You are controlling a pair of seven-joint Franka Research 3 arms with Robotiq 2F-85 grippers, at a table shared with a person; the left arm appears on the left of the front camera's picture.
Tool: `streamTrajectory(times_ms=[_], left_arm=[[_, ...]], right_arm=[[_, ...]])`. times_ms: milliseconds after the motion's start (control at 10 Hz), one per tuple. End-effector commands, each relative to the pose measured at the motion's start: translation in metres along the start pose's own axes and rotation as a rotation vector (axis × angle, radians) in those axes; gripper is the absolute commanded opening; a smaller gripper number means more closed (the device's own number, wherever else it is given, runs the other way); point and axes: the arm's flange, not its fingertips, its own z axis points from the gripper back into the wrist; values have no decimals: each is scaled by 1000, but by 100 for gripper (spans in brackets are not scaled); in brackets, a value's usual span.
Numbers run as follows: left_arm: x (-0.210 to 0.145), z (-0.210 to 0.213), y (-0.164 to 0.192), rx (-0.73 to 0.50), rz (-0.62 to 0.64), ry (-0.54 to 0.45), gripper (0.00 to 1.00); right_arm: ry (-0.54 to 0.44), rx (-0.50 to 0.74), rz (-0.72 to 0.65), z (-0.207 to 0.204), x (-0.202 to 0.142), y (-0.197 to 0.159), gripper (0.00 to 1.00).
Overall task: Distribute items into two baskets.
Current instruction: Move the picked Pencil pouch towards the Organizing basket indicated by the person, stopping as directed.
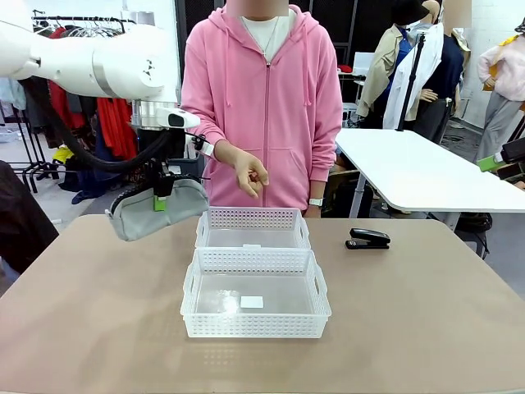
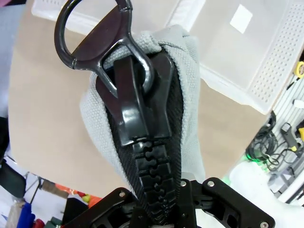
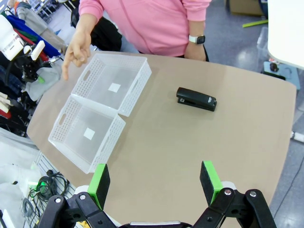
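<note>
- Right end effector (image 3: pixel 153 179): fingers spread, nothing between them. It hangs over the near part of the bench (image 1: pixel 410 312), well apart from the stapler (image 1: pixel 367 238).
- Near basket (image 1: pixel 254 324): empty, touching the far basket (image 1: pixel 252 218), also empty.
- Stapler: lies flat on the bench, right of the far basket.
- Left end effector (image 1: pixel 161 201): clenched on the zipper edge of the grey pouch (image 1: pixel 156 215), which hangs in the air just left of the far basket.
- Step in hand: transfer of the pouch to a basket.
- Next move: shift the pouch over a basket, align its width with the opening, lower, release.
- Person's hand (image 1: pixel 248 174): points down above the far basket, probably the target.
- Bench surface: plain tan.
- Room: clothes rack at left, white table at right.
</note>
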Motion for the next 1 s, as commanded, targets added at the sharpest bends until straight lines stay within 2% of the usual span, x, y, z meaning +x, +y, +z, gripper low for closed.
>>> streamTrajectory(times_ms=[0,300,500,600,700,800,900], left_arm=[[11,-5,9,68,-51,-13,0],[24,-11,24,100,-84,-48,0],[29,-15,21,89,-106,-52,0],[18,-15,17,91,-95,-70,0],[-8,-14,14,99,-57,-78,0],[-43,-13,9,112,-10,-96,0],[-80,-13,5,75,41,-119,0]], right_arm=[[-4,5,5,0,1,1,100],[-4,5,5,0,1,1,100],[-4,5,5,0,1,1,100],[-4,5,5,0,1,1,100],[-4,5,5,0,1,1,100],[-4,5,5,0,1,1,100],[-4,5,5,0,1,1,100]])
